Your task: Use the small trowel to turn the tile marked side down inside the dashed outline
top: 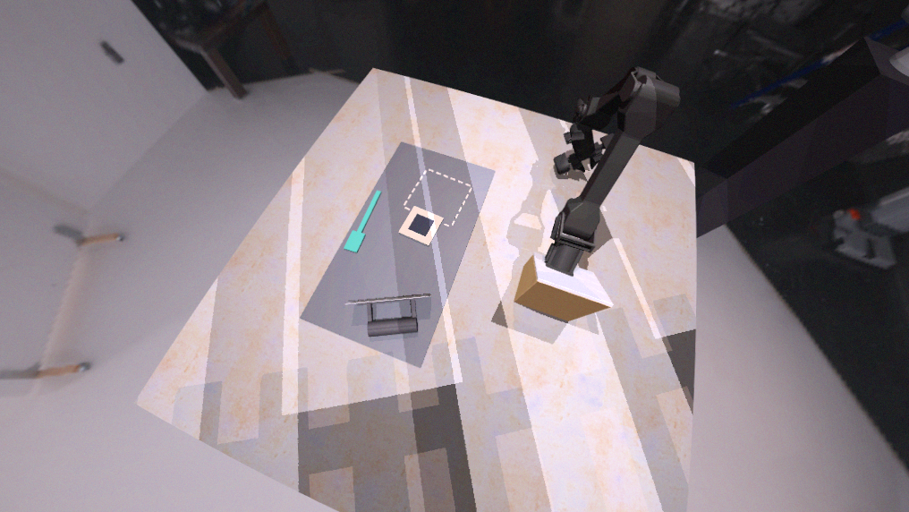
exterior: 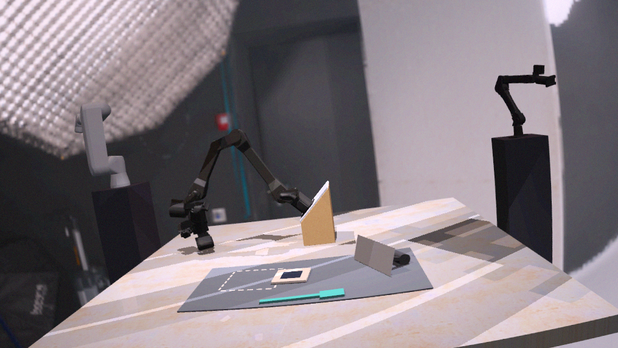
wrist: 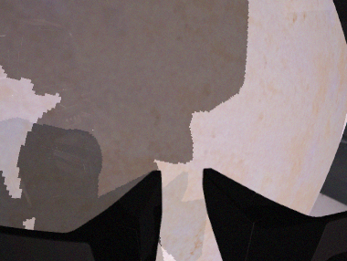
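Observation:
The tile (top: 420,224) (exterior: 291,275) lies flat on the grey mat (top: 375,273) (exterior: 341,276), its dark square mark facing up. It overlaps one edge of the dashed outline (top: 471,186) (exterior: 222,291) and lies mostly outside it. The small teal trowel (top: 354,241) (exterior: 331,293) lies flat near the mat's long edge, its thin handle beside the outline and tile. My gripper (top: 561,165) (exterior: 205,241) (wrist: 182,178) is low over the table beyond the mat, pointing down. Its fingers are partly open, with a narrow gap and only table surface showing between them.
A grey plate tool (top: 392,298) (exterior: 374,255) with a round dark handle (top: 392,327) (exterior: 402,258) stands on edge at the mat's other end. The arm rises from a slanted wooden base block (top: 559,298) (exterior: 318,227) on the table (top: 547,406) (exterior: 388,319).

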